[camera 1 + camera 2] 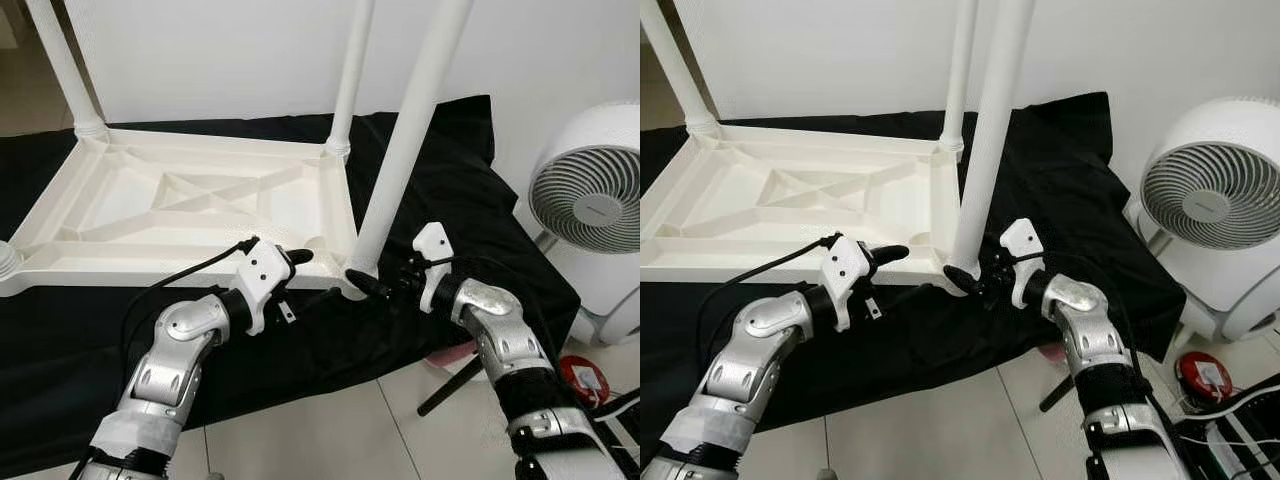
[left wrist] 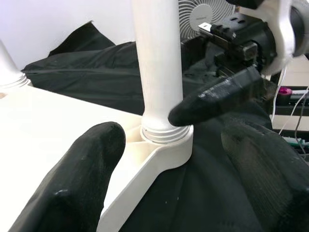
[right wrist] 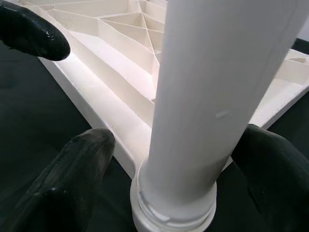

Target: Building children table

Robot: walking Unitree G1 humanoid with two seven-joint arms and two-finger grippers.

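At the near right corner: the white table top (image 1: 190,205) lies upside down on a black cloth (image 1: 440,170), ribbed underside up; the near leg (image 1: 405,140) stands in its corner socket (image 2: 166,142)
Leg axis: close to upright, leaning slightly; its foot end runs out past the top of the head views
Other legs: two more stand at the far corners, one on the left (image 1: 65,65) and one on the right (image 1: 350,75); a fourth corner shows at the left edge, its state too cropped to tell
Right gripper (image 1: 375,283): at the base of the near leg, fingers spread wide to either side of it; in the right wrist view the pads (image 3: 79,164) flank the leg with a gap, not clamped
Left gripper (image 1: 300,262): just beside the same corner on the table side, fingers parted and empty, tips aimed at the socket
Nearer arm: the right; the leg lies straight ahead between its fingers, so closing and then turning or pressing down along the leg's axis is likely the next need
Nearby: a white fan (image 1: 590,200) stands on the floor to the right, well apart
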